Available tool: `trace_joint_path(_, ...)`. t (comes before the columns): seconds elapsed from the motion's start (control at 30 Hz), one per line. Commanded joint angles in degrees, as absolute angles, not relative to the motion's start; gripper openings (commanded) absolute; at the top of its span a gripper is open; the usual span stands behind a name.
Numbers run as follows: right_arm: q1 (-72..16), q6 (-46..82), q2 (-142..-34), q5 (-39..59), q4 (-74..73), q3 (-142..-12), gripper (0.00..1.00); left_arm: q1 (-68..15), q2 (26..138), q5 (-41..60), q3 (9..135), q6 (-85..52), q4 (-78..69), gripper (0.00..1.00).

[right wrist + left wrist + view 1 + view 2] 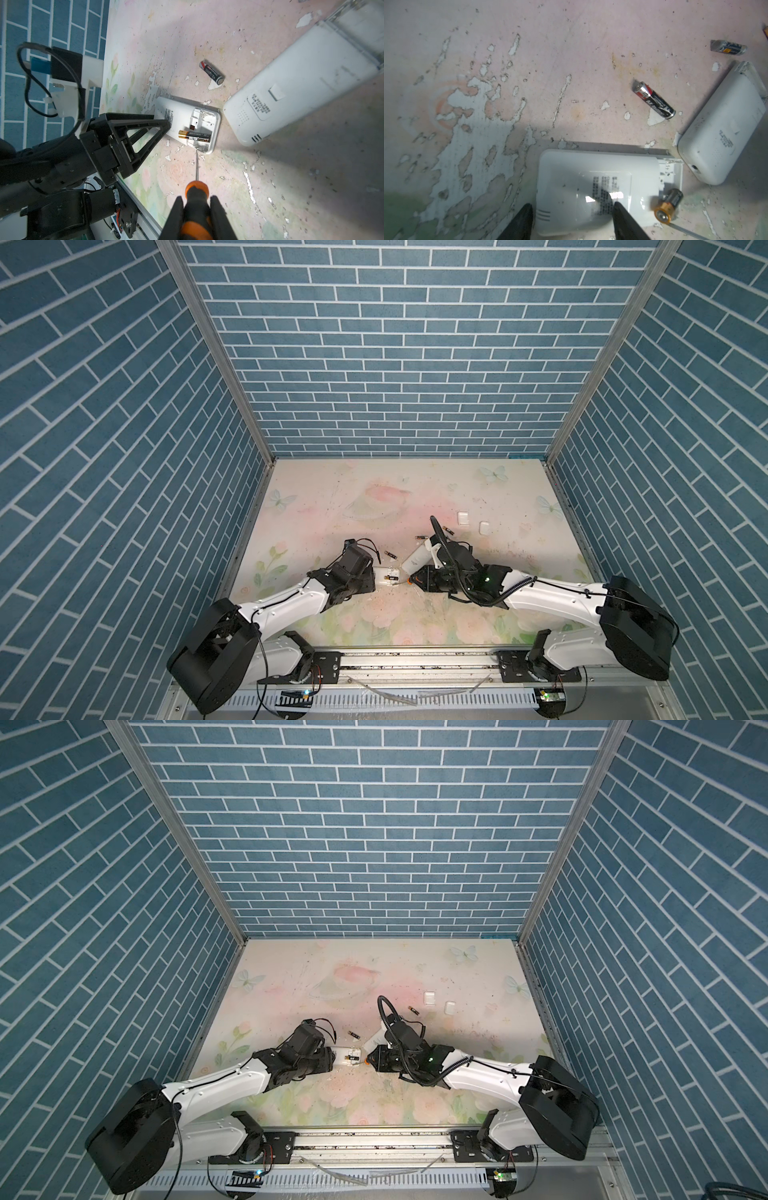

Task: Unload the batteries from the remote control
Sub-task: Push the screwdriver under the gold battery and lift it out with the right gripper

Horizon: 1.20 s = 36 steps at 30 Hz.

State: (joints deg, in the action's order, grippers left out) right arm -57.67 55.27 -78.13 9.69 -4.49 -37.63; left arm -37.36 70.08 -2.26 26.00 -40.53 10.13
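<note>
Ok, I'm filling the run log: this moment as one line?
left hand: steadying open remote | right hand: holding screwdriver, tip at compartment | one battery in it | three loose batteries

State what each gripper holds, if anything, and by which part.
Right gripper: the screwdriver, by its black-and-orange handle. Left gripper: on the small remote, at its closed end; whether it grips cannot be told.

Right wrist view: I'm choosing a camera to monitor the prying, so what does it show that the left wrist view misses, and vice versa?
Only right wrist: the orange-black handle of the screwdriver, clamped in the jaws of the right gripper, and the left gripper seen from outside. Only left wrist: a bluish battery farther off. Both: the opened remote with a gold-ended battery inside, a loose red-black battery, a second remote.
</note>
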Motion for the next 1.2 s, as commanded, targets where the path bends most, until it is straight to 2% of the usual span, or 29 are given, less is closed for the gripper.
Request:
trace_joint_path(0.0, -57.36, 56.34, -79.4, 9.22, -6.61, -37.23, 0.0, -37.35, 71.76, -2.41, 24.96, -39.81, 15.21, 0.62)
trace_joint_path(0.83, -56.51, 56.07, -75.41, 10.88, -3.23, -39.22, 0.0, -37.35, 72.76, -2.2, 25.01, -39.81, 14.52, 0.62)
trace_joint_path(1.17, -56.49, 56.06, -78.1, 9.87, -5.46, -38.33, 0.0, -37.36, 72.28, -2.28, 24.74, -39.81, 14.59, 0.62)
